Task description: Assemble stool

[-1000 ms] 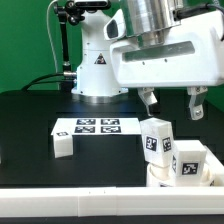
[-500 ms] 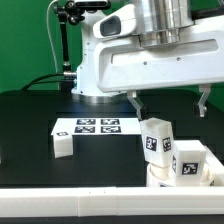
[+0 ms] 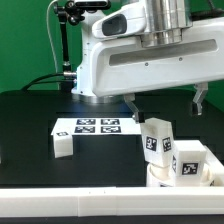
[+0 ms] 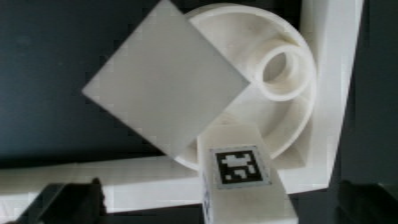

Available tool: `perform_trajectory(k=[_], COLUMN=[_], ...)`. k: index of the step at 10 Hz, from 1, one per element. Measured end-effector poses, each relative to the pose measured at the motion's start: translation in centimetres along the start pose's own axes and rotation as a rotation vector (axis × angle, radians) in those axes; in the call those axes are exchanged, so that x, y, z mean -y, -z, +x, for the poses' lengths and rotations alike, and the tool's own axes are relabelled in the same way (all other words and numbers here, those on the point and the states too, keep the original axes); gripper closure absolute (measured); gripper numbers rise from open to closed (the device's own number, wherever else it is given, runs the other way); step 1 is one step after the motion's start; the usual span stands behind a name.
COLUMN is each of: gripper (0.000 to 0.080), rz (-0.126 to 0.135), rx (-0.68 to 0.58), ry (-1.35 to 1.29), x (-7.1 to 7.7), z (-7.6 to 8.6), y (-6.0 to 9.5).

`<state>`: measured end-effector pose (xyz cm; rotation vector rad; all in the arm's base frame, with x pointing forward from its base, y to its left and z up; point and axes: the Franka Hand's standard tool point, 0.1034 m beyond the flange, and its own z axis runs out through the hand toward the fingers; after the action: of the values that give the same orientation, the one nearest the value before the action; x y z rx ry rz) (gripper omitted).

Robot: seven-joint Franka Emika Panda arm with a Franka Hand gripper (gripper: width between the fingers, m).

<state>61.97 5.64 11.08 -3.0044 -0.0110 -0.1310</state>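
The white round seat disc point(image 3: 160, 180) lies at the front on the exterior view's right. Two chunky tagged leg blocks point(image 3: 157, 138) point(image 3: 189, 160) stand in it. A third leg block point(image 3: 62, 145) lies loose on the black table towards the exterior view's left. My gripper point(image 3: 167, 108) hangs open and empty just above and behind the two standing legs. In the wrist view the seat disc point(image 4: 281, 40) shows its ring hole, with one leg's flat end point(image 4: 160, 85) and the other tagged leg point(image 4: 240, 170) between my dark fingertips point(image 4: 71, 200).
The marker board point(image 3: 95, 127) lies flat mid-table behind the loose leg. A long white edge rail point(image 3: 70, 205) runs along the table's front. The robot base point(image 3: 95, 65) stands at the back.
The fingers stand as far apart as a second ago, and the hand looks larger and has shifted to the exterior view's left. The seat and legs have not moved.
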Motion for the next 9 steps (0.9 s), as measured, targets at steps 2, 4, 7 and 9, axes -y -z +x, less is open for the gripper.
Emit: perform_trajectory(k=[2, 4, 7, 9], gripper=[0.0151, 0.0151, 0.0151, 0.0151], rz=[-0.018, -0.037, -0.056, -0.066], rx=[0.008, 0.016, 0.011, 0.003], ry=[0.169, 0.325, 0.491, 0.475], x=[-0.2, 0.0, 0.0, -0.3], z=[-0.1, -0.3, -1.1, -1.6], y=[-0.1, -0.3, -1.0, -1.7])
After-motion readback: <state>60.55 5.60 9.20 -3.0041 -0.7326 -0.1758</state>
